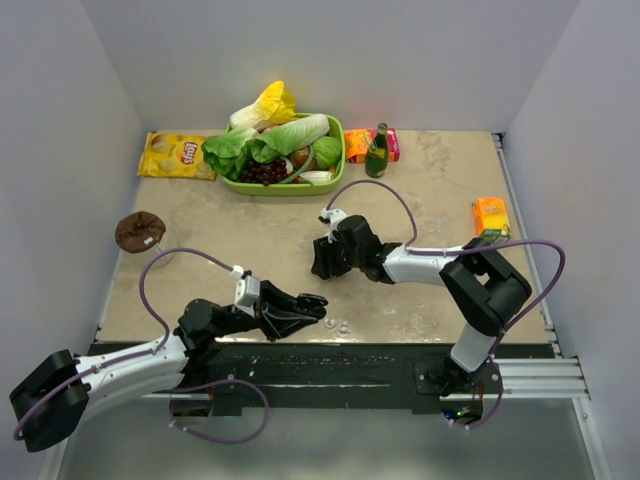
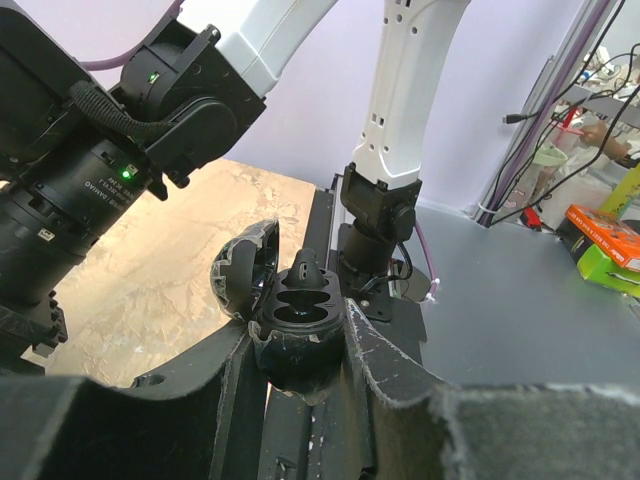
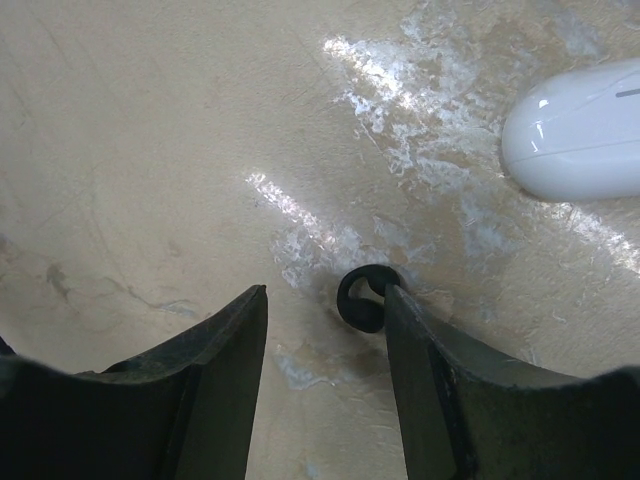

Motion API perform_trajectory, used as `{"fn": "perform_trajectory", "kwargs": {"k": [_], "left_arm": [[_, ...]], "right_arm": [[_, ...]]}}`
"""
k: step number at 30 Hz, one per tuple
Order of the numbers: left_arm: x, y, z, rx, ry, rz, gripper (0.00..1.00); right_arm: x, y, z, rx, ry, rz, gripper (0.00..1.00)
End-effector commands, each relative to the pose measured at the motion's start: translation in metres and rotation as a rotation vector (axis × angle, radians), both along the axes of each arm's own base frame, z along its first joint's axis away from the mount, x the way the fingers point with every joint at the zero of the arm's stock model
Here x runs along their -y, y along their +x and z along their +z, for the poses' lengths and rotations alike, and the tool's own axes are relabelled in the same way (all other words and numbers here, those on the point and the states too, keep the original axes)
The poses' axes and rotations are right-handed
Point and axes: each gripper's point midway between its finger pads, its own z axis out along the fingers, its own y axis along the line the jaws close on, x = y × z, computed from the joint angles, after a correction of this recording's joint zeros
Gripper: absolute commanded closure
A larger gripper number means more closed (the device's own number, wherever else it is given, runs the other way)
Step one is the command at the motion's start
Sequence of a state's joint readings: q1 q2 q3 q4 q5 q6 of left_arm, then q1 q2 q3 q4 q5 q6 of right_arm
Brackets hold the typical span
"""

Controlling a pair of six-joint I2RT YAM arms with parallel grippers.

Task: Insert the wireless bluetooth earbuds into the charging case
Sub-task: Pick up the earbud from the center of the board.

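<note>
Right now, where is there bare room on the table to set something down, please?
Widest: between the brown lump, the Lay's bag and the right fingers. Also between the green bottle, the orange carton and the right arm. Crowded: the back around the green basket, and the near edge by the translucent earbuds.

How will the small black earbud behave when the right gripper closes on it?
The black earbud looks rounded and glossy, so it may slip or roll on the smooth table. Tiny and probably light, it could flick away from a finger of the open right gripper.
</note>
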State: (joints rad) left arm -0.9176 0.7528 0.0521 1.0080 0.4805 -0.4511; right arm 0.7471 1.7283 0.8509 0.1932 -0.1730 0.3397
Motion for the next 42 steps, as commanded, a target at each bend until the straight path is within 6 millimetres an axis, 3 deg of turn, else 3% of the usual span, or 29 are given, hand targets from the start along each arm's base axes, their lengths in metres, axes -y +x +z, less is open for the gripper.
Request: {"fn": "perform_trajectory", "kwargs": {"k": [1,4,9,18,33,34,42], "left_arm": [[-0.005,-0.004,-0.011,0.028,0.0,0.0,1.0],[-0.005,-0.005,-0.01,0.031,-0.004,0.0,1.0],[-0.005,-0.005,-0.009,0.032,-0.005,-0.003,1.0],[-0.006,-0.006,-0.008,0.033,-0.009,-0.006,1.0],[-0.006,-0.005,-0.008,0.03,-0.01,-0.003,1.0],[-0.007,-0.007,-0.018,0.016,0.008,-0.003,1.0],[-0.007,-0.007,-0.018,0.017,0.008,-0.005,1.0]], "right_arm": [[-0.003,0.009,0.018,0.063,0.03,-0.017,0.47],[-0.006,0.013,0.038,0.112,0.076,-0.02,0.46],[-0.016,0.01,0.055,0.122,0.11,0.021,0.45],[-0.031,-0.001,0.032,0.05,0.081,0.088,0.46],[-0.009,0.001,0.004,0.028,-0.024,0.02,0.47],[-0.008,0.001,0.002,0.027,-0.027,0.016,0.47],[-0.001,0.0,-0.008,0.01,-0.059,0.002,0.47]]}}
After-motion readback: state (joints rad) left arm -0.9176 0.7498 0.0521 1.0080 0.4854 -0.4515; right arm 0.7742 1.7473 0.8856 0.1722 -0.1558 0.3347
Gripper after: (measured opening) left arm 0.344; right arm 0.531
